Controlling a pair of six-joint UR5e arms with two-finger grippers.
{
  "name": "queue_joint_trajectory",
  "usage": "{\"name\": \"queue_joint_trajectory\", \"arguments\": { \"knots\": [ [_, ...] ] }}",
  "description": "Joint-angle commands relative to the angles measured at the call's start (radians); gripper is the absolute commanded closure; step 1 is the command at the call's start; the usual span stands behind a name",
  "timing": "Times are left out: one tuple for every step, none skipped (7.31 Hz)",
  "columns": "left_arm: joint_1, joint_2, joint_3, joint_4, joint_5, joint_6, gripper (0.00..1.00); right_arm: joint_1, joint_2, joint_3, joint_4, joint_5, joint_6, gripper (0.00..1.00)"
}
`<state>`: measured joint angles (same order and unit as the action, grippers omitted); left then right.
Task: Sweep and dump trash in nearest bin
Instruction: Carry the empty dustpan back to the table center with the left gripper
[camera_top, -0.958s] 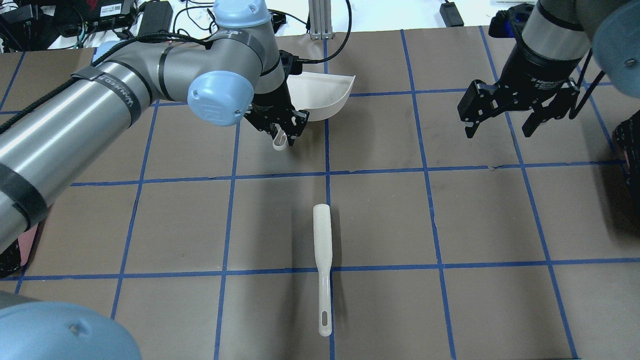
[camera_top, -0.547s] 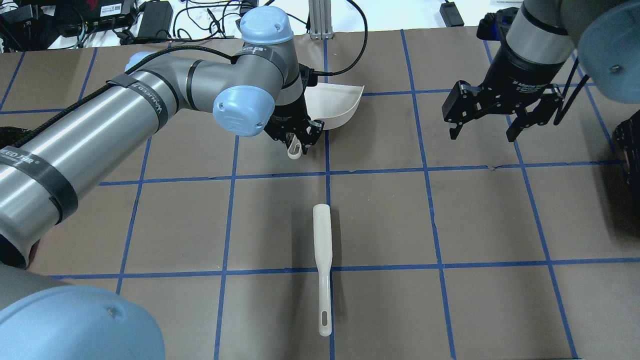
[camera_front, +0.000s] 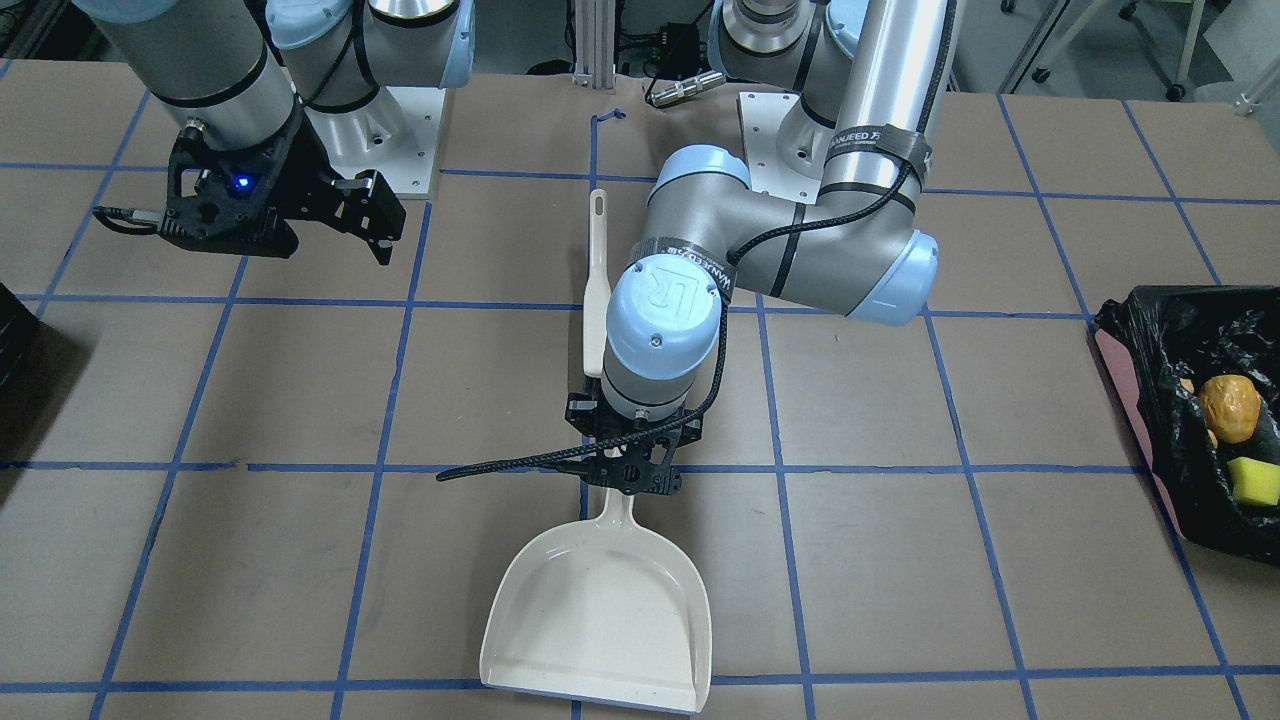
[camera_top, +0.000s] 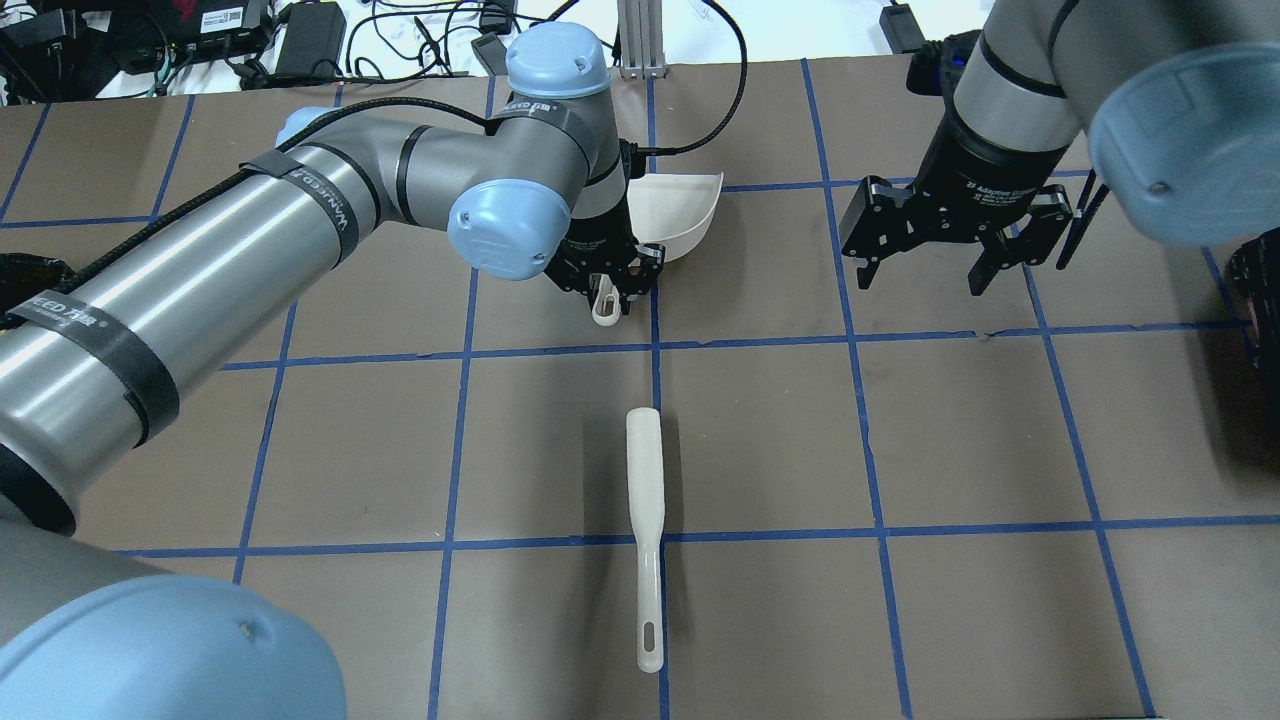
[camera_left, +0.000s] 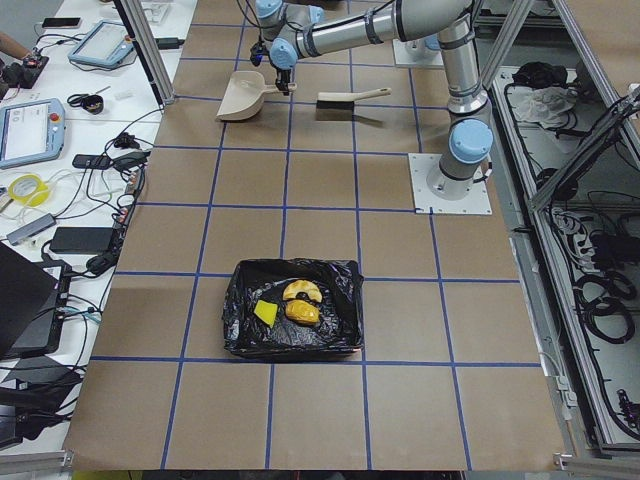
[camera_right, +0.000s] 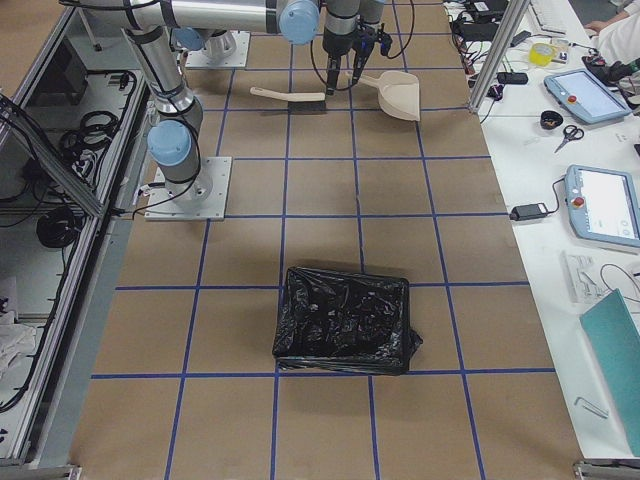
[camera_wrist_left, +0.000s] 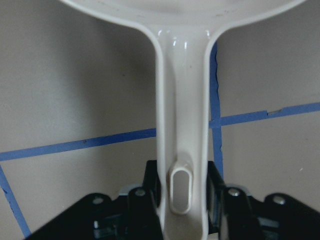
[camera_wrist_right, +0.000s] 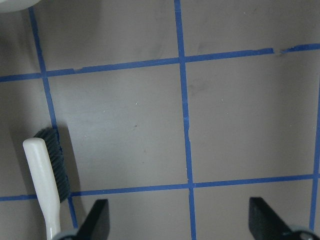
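Observation:
The trash lies inside the bin, a pink-sided container with a black bag: an orange-brown lump and a yellow sponge piece. In the exterior left view the bin holds the lump and the sponge. My left gripper is shut on the handle of a cream dustpan, and the handle fills the left wrist view. A cream brush lies loose on the table behind it. My right gripper is open and empty above the table.
The table is brown paper with a blue tape grid. A dark object sits at the table's right edge in the overhead view. The brush's bristles show in the right wrist view. Cables and power bricks lie beyond the far edge.
My left gripper has carried the dustpan to the right in the overhead view and a little nearer the robot. My right gripper has moved left, still open.

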<state>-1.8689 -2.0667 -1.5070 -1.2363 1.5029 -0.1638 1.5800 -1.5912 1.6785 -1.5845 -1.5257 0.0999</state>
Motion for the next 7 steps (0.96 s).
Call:
{"name": "queue_joint_trajectory", "arguments": {
  "knots": [
    [-0.022, -0.004, 0.001, 0.003, 0.000, -0.010, 1.00, 0.002, -0.007, 0.035, -0.048, -0.010, 0.001, 0.00],
    [-0.032, -0.016, 0.001, 0.003, 0.002, -0.032, 1.00, 0.002, -0.016, 0.040, -0.048, -0.010, 0.003, 0.00],
    [-0.032, -0.018, 0.007, 0.003, 0.003, -0.042, 1.00, 0.002, -0.024, 0.040, -0.046, -0.010, 0.001, 0.00],
    [-0.035, -0.026, 0.007, 0.003, 0.003, -0.045, 1.00, 0.002, -0.027, 0.040, -0.045, -0.010, -0.002, 0.00],
    [-0.038, -0.027, 0.011, 0.003, 0.002, -0.045, 1.00, 0.002, -0.026, 0.040, -0.045, -0.007, -0.003, 0.00],
    [-0.041, -0.029, 0.011, 0.003, -0.001, -0.060, 1.00, 0.002, -0.026, 0.040, -0.045, -0.007, -0.006, 0.00],
    [-0.044, -0.029, 0.010, 0.003, 0.000, -0.066, 1.00, 0.002, -0.026, 0.040, -0.043, -0.005, -0.011, 0.00]
  ]
}}
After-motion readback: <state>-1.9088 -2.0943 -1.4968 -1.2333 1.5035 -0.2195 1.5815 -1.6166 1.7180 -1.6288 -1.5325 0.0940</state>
